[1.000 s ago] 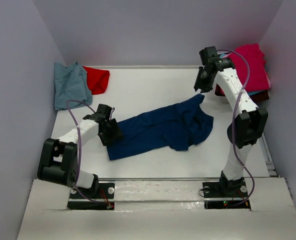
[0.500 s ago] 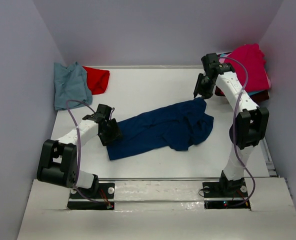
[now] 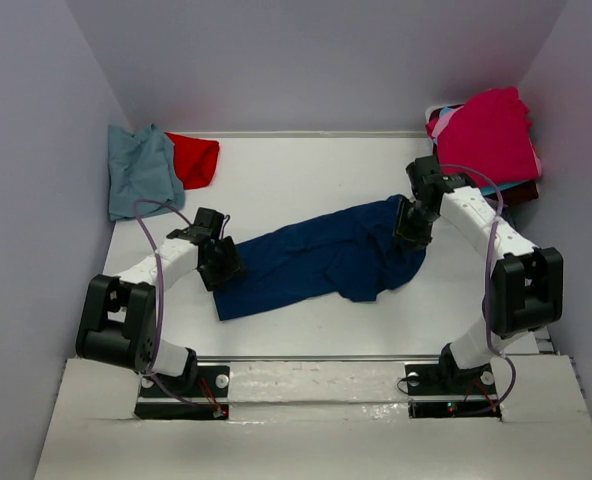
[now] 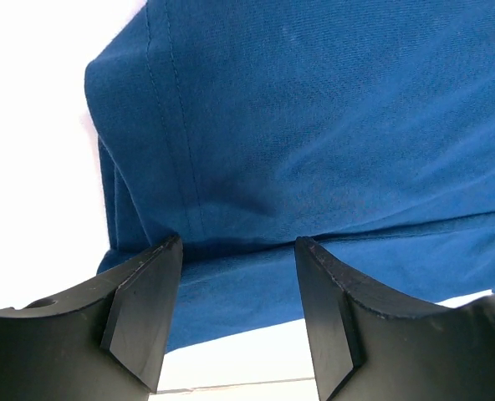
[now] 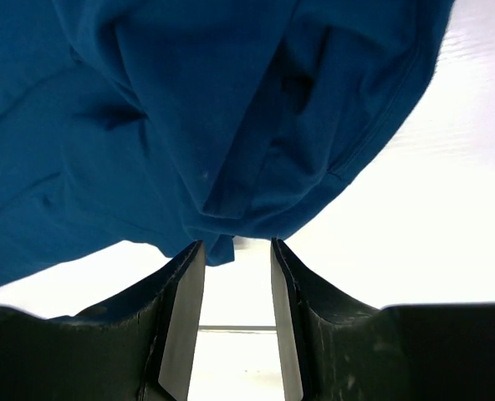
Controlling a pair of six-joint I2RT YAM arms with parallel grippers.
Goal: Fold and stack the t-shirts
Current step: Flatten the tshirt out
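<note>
Dropping from a raised spot near the back-right pile, the right pincer (image 3: 413, 225) has come down over the last second toward the bunched right end of the navy t-shirt (image 3: 316, 262). Its jaws have spread a little on the way. They now stand narrowly parted, with bare desk (image 3: 296, 180) showing between the tips and a folded lip of cloth lying below the left tip. Nothing is grasped yet. That reads as the reach still under way and the pinch about to come, so the folding itself has not begun. The shirt lies crumpled and slanted, directly under and ahead of this pincer.

The left pincer (image 3: 221, 268) has not moved. It sits low at the shirt's opposite end, jaws wide and released, with the hem running across just beyond its tips.

As for pose, the right arm is stretched forward and bent down at the wrist, fingers aimed at the cloth. The left arm lies low and folded, its forearm nearly along the desk.

Well behind the left pincer lie a blue-grey tee (image 3: 141, 175) and a red tee (image 3: 194, 158), touching each other. Behind and to the right of the right pincer sits a heap topped by a magenta tee (image 3: 491, 135).
</note>
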